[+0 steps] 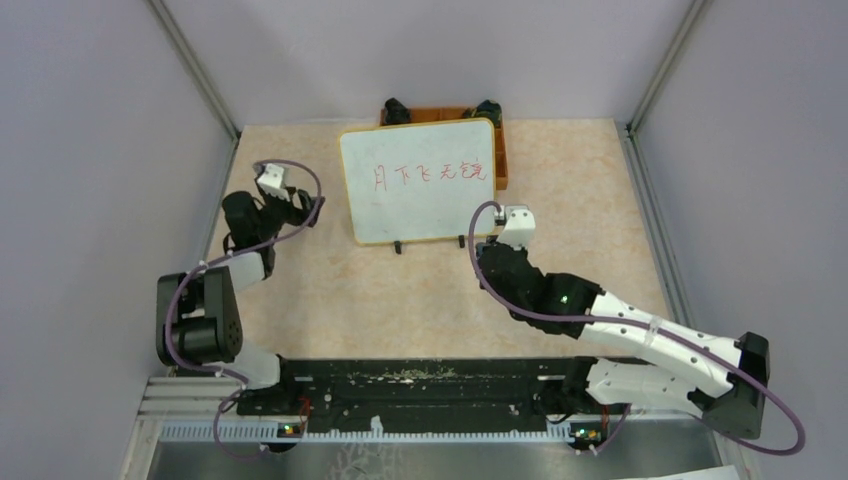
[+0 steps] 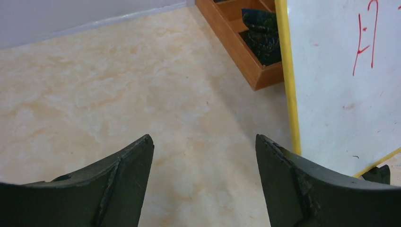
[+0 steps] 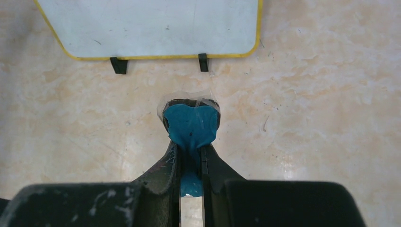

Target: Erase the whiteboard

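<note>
The whiteboard (image 1: 418,185) sat at the back middle of the counter (image 1: 400,300). Its two little black feet were on the near side, and its far edge was up against the orange tray (image 1: 502,160). It looked tipped up a bit, but how much was hard to tell. A row of red writing (image 1: 428,173) ran across its top half.

The right gripper (image 3: 190,137) was just in front of the board's near edge, close to the right foot. Its jaws were squeezed tight on a soft blue pad (image 3: 190,124), which poked out past the tips. The pad was not touching the board.

The left gripper (image 2: 204,139) hung near the board's left side. Its jaws were spread wide with nothing between them.

The board looked thin, flat and stiff, and most likely light. Its white face seemed smooth and slippery, so the pad would probably glide on it. A light board on small feet could slide or tip back when pushed. The best place to hold it would be the thin yellow rim (image 2: 287,85) on the left, where the free jaws could pinch it. The wiping should be soft and flat.
</note>
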### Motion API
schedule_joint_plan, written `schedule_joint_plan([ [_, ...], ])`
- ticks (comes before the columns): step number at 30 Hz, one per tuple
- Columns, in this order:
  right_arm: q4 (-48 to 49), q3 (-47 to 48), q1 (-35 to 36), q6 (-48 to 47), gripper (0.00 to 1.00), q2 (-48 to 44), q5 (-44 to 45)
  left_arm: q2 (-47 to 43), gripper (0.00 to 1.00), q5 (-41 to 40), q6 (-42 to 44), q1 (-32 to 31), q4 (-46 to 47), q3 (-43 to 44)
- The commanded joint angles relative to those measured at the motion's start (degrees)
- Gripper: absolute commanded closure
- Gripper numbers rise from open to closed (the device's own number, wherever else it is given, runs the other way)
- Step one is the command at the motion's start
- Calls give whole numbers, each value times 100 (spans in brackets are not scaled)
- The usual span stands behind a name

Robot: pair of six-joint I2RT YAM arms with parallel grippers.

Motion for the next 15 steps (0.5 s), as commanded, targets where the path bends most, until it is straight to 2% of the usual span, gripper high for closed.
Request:
schedule_joint_plan([
  [1,-79,-157,44,35,100,-222,192,288,19,2236,-296,720,-966,874],
  [4,-119,-162,44,31,100,-266,219,833,20,3389,-363,955,-1509,1752],
  [6,-193,-113,49,10,100,-277,254,1148,20,3817,-318,966,-1966,2301],
  [15,-267,-35,45,-66,100,-264,354,1914,21,4468,-467,755,-2553,3687],
])
